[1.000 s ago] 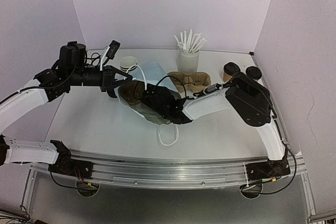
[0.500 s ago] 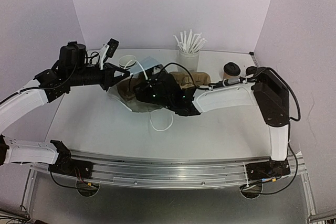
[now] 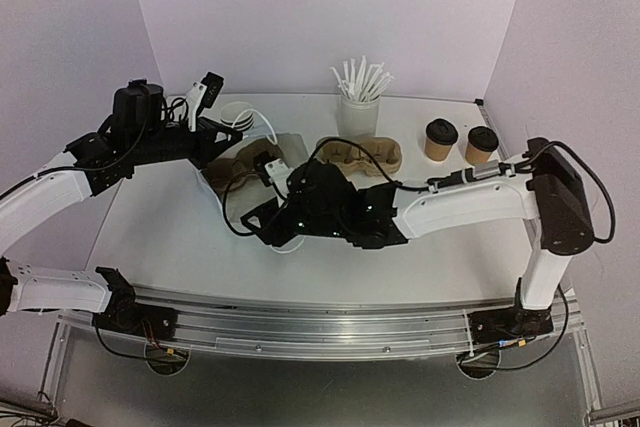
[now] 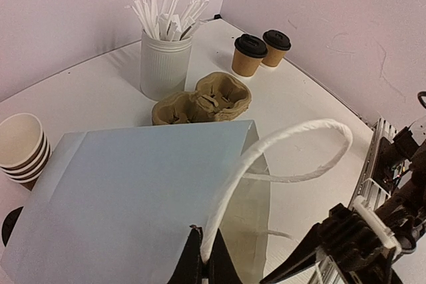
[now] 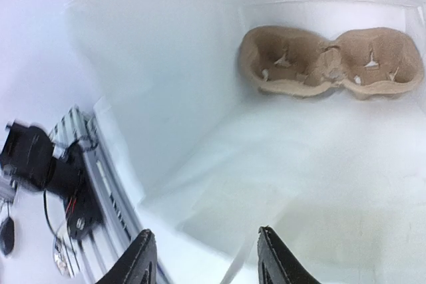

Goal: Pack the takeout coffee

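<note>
Bag handle pinched in left gripper; right gripper jaws apart, empty, facing cup carrier; lidded cups near tabletop's far right corner.

The left arm and right arm wear white shells on long links; joints, wrists and bases are black; thin black cables loop alongside; the right gripper has black fingers.

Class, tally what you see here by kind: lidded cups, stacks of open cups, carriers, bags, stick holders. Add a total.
Lidded cups: 2
Stack of open cups: 1
Carriers: 2
Bag: 1
Stick holder: 1
Total: 7
</note>
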